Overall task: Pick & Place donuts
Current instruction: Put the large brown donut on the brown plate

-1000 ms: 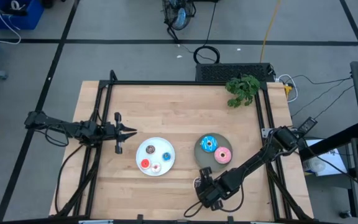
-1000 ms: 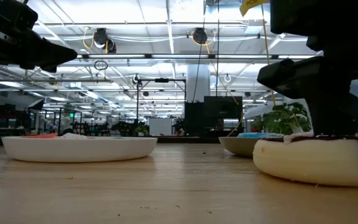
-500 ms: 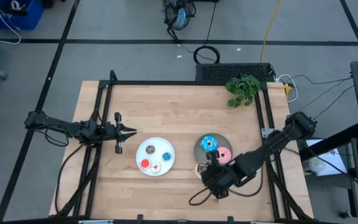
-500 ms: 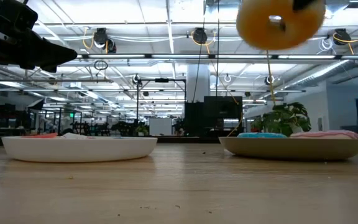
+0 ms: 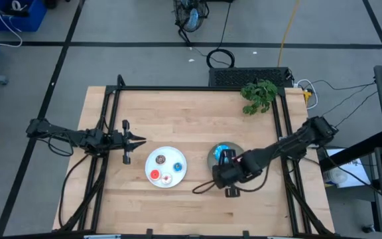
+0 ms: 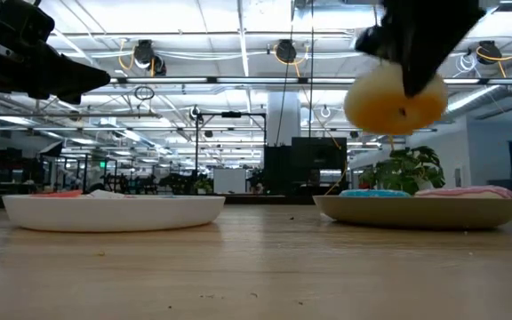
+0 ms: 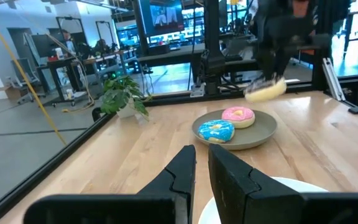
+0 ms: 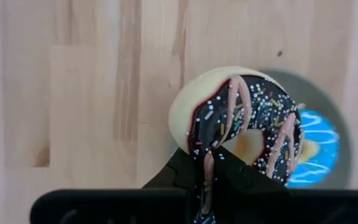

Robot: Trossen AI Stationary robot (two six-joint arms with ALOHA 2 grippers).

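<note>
the right gripper (image 8: pixel 213 163) was clamped on the brown sprinkled donut (image 8: pixel 241 118) above the grey plate (image 7: pixel 263 132); the left wrist view showed the blue donut (image 7: pixel 216 130) and pink donut (image 7: pixel 237 116) lying there.

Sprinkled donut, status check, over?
Right gripper shut on sprinkled donut, airborne over grey plate. Left gripper parked beside white plate. Path clear.

Table (image 5: pixel 191 113): pale planked wood with visible grain, matt finish. Brown sprinkled donut (image 8: pixel 241 124): glossy dark icing over a smooth cream body; blue donut (image 7: pixel 216 130) and pink donut (image 7: pixel 237 114): shiny icing. White plate (image 6: pixel 114 212) at the grey plate's (image 7: pixel 260 134) 9 o'clock: both smooth, the grey one matt.
</note>
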